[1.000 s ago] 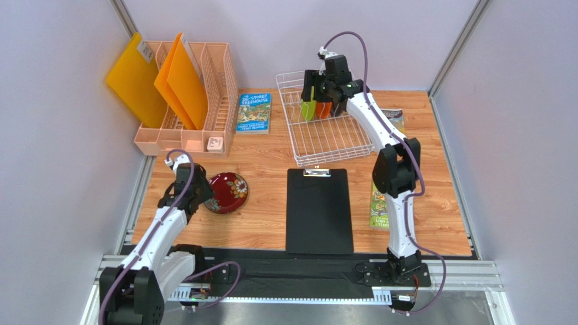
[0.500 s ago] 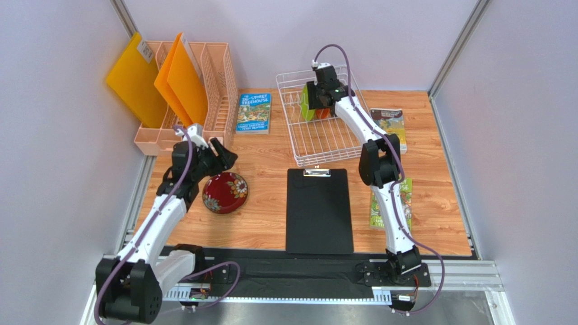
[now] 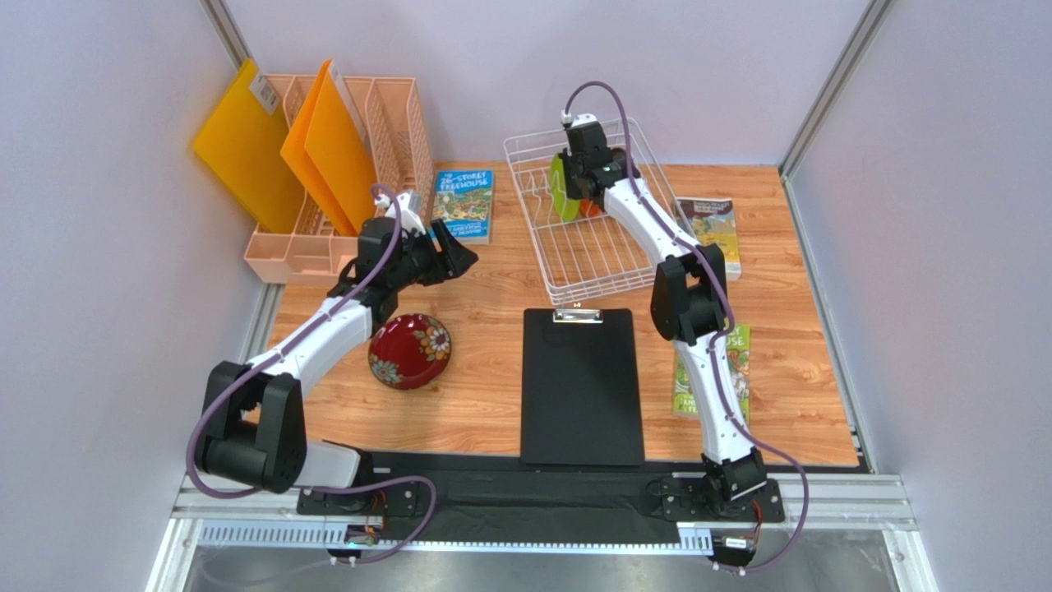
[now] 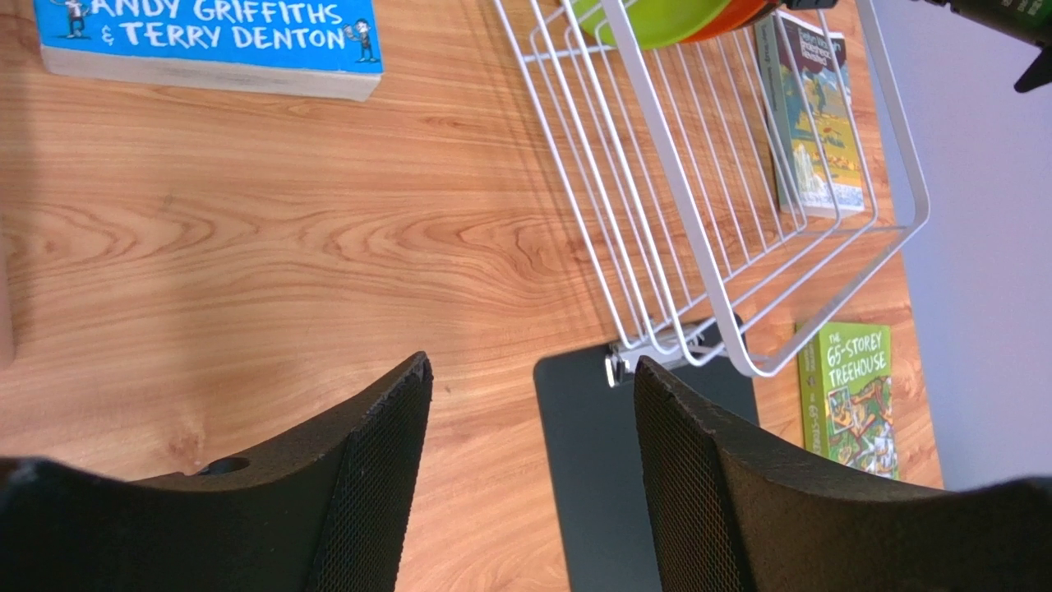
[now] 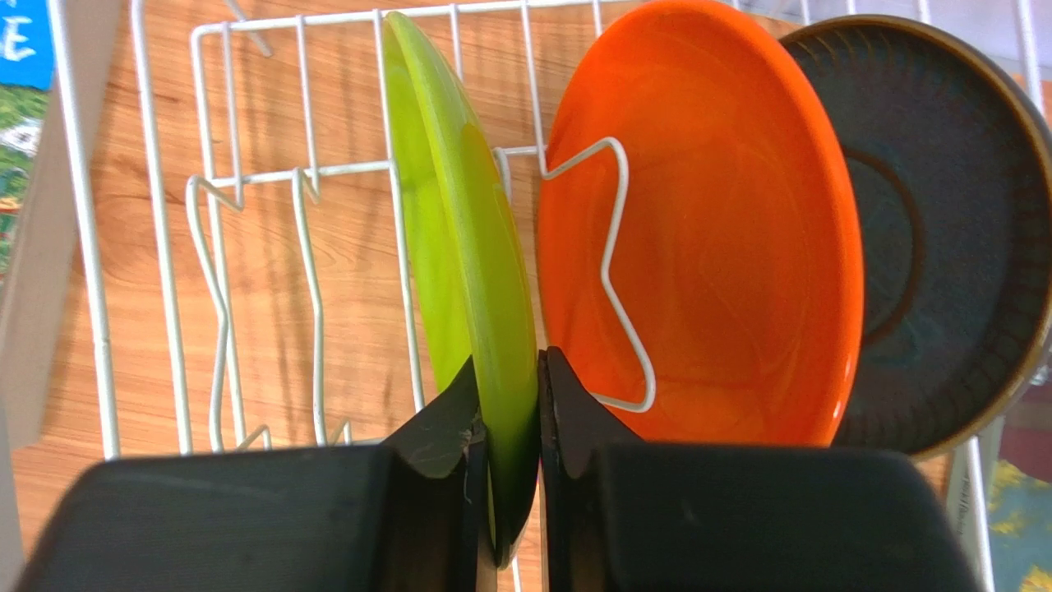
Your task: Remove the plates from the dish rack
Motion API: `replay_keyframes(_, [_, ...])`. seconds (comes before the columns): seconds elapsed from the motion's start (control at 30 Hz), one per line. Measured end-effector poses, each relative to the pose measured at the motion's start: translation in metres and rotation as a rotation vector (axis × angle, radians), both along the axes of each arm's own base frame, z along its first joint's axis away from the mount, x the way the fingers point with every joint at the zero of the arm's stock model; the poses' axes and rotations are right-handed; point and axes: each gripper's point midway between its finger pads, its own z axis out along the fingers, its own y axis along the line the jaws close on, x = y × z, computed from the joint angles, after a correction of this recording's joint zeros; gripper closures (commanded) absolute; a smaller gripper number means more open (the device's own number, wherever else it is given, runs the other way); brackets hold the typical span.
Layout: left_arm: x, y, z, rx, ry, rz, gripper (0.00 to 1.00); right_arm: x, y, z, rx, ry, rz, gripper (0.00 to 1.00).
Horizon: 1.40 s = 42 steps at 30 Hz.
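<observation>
The white wire dish rack (image 3: 550, 253) stands at the back centre. In it, on edge between the prongs, are the lime green plate (image 5: 463, 247), the orange plate (image 5: 716, 247) and the dark grey-teal plate (image 5: 939, 234). My right gripper (image 5: 509, 370) reaches down from above and is shut on the lime green plate's rim (image 3: 562, 195). The dark red floral plate (image 3: 411, 350) lies flat on the table at the left. My left gripper (image 3: 455, 257) hovers open and empty above the wood between that plate and the rack (image 4: 677, 185), pointing toward the rack.
A peach mesh file holder (image 3: 393, 136) with orange folders (image 3: 327, 148) stands at the back left. A blue book (image 3: 462, 204) lies beside it. A black clipboard (image 3: 580, 382) lies in front of the rack, and a green book and a yellow-and-maroon book lie to the right.
My right gripper has closed onto the lime green plate. My left arm has swung away from the dark red plate, up and right toward the rack, with its fingers opening.
</observation>
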Motion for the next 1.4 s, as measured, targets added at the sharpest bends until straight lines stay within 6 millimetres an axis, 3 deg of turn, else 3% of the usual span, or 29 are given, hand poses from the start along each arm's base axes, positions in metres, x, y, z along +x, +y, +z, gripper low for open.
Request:
replay_keyframes(0.27, [0.003,0.000,-0.005,0.009,0.007,0.009,0.33,-0.009,0.001,0.005,-0.116,-0.055,-0.003,1.00])
replay_keyframes(0.57, [0.006,0.003,-0.005,0.017,0.004,0.025,0.33,-0.004,0.006,0.037,-0.252,-0.209,-0.104,1.00])
replay_keyframes(0.73, [0.006,0.003,-0.005,0.017,0.004,0.024,0.33,-0.021,-0.001,0.052,-0.255,-0.233,-0.127,1.00])
replay_keyframes(0.83, [0.006,0.002,-0.005,0.015,0.001,0.022,0.33,-0.040,-0.010,0.076,-0.232,-0.248,-0.133,1.00])
replay_keyframes(1.0, [0.008,-0.005,0.006,-0.017,-0.039,-0.008,0.32,-0.070,-0.021,0.146,-0.108,-0.319,-0.135,1.00])
replay_keyframes(1.1, [0.011,-0.014,0.016,-0.064,-0.068,-0.039,0.32,-0.093,-0.019,0.167,-0.011,-0.322,-0.095,1.00])
replay_keyframes(1.23, [0.014,-0.028,0.019,-0.131,-0.080,-0.086,0.32,-0.130,0.002,0.158,0.146,-0.241,0.028,1.00])
replay_keyframes(1.4, [0.019,-0.045,0.024,-0.241,-0.085,-0.139,0.32,-0.177,0.042,0.108,0.358,-0.028,0.191,1.00])
